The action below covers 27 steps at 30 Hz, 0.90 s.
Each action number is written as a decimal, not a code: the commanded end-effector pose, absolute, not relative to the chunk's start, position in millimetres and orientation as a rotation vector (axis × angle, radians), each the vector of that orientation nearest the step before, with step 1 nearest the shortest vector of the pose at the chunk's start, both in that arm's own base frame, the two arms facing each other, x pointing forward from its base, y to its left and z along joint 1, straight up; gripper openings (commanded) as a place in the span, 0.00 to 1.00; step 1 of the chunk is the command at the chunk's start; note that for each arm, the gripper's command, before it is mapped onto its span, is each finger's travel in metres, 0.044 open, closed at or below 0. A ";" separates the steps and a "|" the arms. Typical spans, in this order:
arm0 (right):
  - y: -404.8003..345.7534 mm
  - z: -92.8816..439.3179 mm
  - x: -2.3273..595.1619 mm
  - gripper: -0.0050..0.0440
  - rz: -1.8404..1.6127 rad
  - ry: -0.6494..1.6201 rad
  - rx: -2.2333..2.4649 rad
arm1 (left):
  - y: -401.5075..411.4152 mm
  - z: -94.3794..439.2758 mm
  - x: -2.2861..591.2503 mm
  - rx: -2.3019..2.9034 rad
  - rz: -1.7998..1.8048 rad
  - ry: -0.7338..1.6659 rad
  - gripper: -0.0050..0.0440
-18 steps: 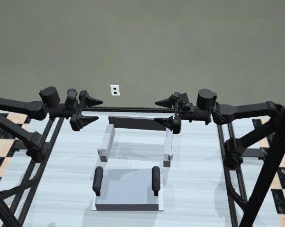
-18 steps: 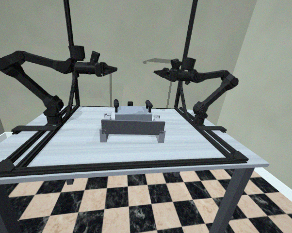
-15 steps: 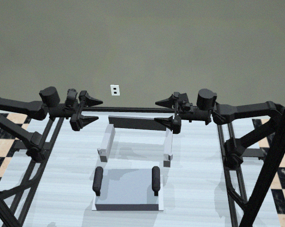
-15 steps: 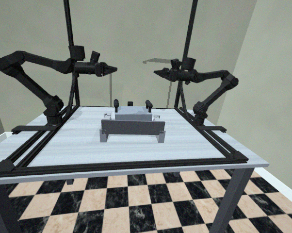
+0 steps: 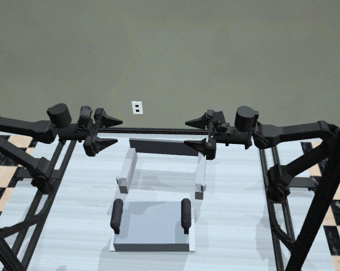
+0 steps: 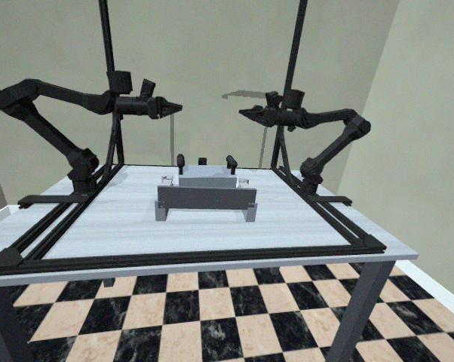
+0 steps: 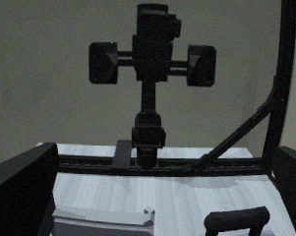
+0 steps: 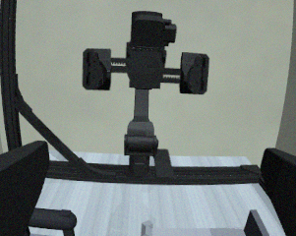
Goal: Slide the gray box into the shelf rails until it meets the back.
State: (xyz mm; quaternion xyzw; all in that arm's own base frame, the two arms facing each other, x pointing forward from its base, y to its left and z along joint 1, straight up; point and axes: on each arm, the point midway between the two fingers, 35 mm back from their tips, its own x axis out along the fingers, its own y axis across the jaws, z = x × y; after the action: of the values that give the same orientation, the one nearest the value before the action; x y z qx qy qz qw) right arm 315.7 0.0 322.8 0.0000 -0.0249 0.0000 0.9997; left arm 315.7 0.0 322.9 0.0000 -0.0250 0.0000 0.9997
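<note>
The gray box (image 5: 152,224) lies flat on the table in front of the shelf, with two black handles (image 5: 116,214) (image 5: 186,213) on top. The shelf has a dark back panel (image 5: 162,146) and two pale rails (image 5: 127,169) (image 5: 200,175); the box is outside them. My left gripper (image 5: 117,130) is open and empty, high above the table, left of the shelf. My right gripper (image 5: 185,132) is open and empty, high above the right rail's far end.
A black frame (image 6: 188,257) runs around the table top, with upright posts (image 6: 107,47) behind the arm bases. In the exterior view the shelf back (image 6: 207,197) faces the camera and the box (image 6: 207,179) is behind it.
</note>
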 end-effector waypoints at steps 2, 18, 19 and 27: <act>0.5 322.4 316.4 0.88 0.001 -0.045 0.007 | -0.5 322.4 316.5 -0.008 -0.001 -0.045 0.88; 52.1 270.9 361.5 0.88 -0.037 0.440 0.627 | -57.3 270.2 361.4 -0.674 0.048 0.451 0.88; 59.6 263.6 364.3 0.88 -0.065 0.502 0.689 | -65.6 264.4 364.7 -0.720 0.071 0.506 0.88; 98.8 225.3 367.5 0.88 -0.321 0.794 1.013 | -108.3 224.3 365.0 -1.047 0.350 0.801 0.88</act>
State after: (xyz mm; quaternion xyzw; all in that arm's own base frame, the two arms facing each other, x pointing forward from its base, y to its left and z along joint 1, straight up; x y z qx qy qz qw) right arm 366.3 86.9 234.0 0.4365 0.3394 -0.1071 0.8263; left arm 366.0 -95.3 237.0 -0.4503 0.3375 0.1127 0.8189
